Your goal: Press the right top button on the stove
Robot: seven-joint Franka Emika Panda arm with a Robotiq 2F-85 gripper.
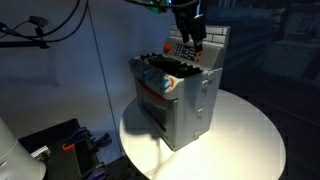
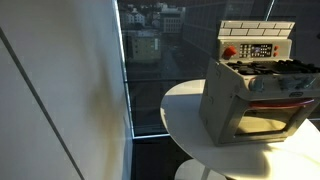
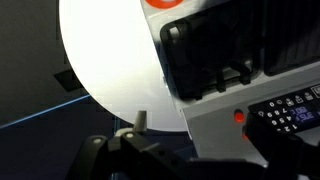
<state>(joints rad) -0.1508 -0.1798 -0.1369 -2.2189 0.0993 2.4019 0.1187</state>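
The stove (image 1: 180, 95) is a small grey toy oven on a round white table (image 1: 250, 130). It also shows in an exterior view (image 2: 250, 95) and in the wrist view (image 3: 215, 55), with black burners on top. Its tiled back wall carries a red button (image 2: 229, 52) and a dark keypad (image 2: 260, 50). Both also show in the wrist view, the button (image 3: 238, 117) left of the keypad (image 3: 290, 108). My gripper (image 1: 188, 32) hangs near the back wall. In the wrist view the gripper (image 3: 200, 130) has its fingers apart and empty, with the red button between them.
The table edge (image 3: 100, 90) drops to a dark floor. Black equipment with cables (image 1: 60, 145) lies low beside the table. A white wall (image 2: 60, 90) and a window onto city buildings (image 2: 150, 40) stand behind the stove.
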